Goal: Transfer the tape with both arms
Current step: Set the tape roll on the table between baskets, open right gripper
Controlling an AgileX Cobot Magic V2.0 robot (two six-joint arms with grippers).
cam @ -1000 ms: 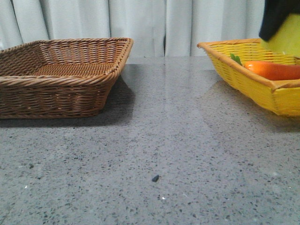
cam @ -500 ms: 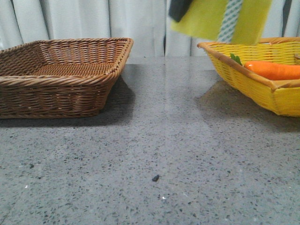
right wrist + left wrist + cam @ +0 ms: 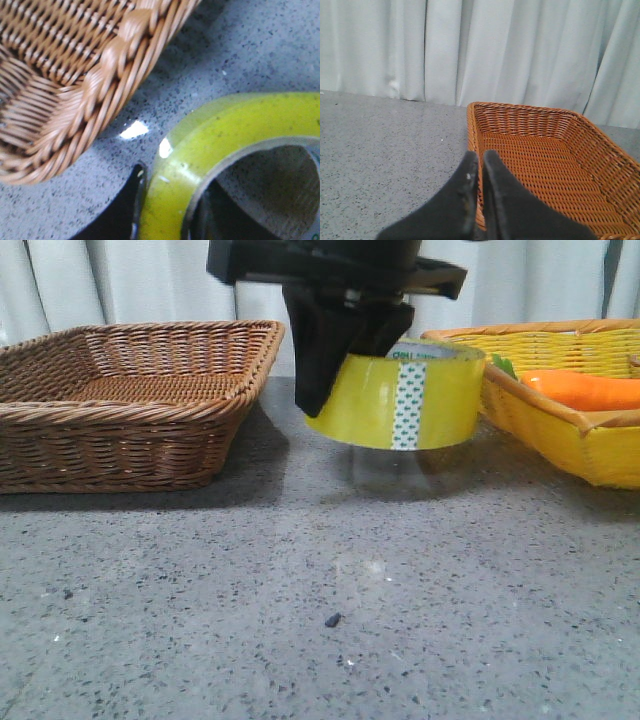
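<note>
The tape (image 3: 405,400) is a wide yellow roll with a white core and a green-dotted white strip. It hangs just above the table between the two baskets in the front view. My right gripper (image 3: 335,345) is shut on its left wall, one finger outside and one inside the core. In the right wrist view the tape (image 3: 235,130) fills the lower right, clamped by the right gripper (image 3: 167,210). My left gripper (image 3: 479,159) is shut and empty, in front of the brown basket (image 3: 540,165). The left arm is out of the front view.
The brown wicker basket (image 3: 130,400) stands at the left, its corner close to the tape in the right wrist view (image 3: 75,75). A yellow wicker basket (image 3: 560,420) at the right holds an orange carrot (image 3: 585,390). White curtains hang behind the table.
My right arm has carried the tape from above the yellow basket leftward and down to the middle of the table, between the two baskets. More of the arm now shows.
</note>
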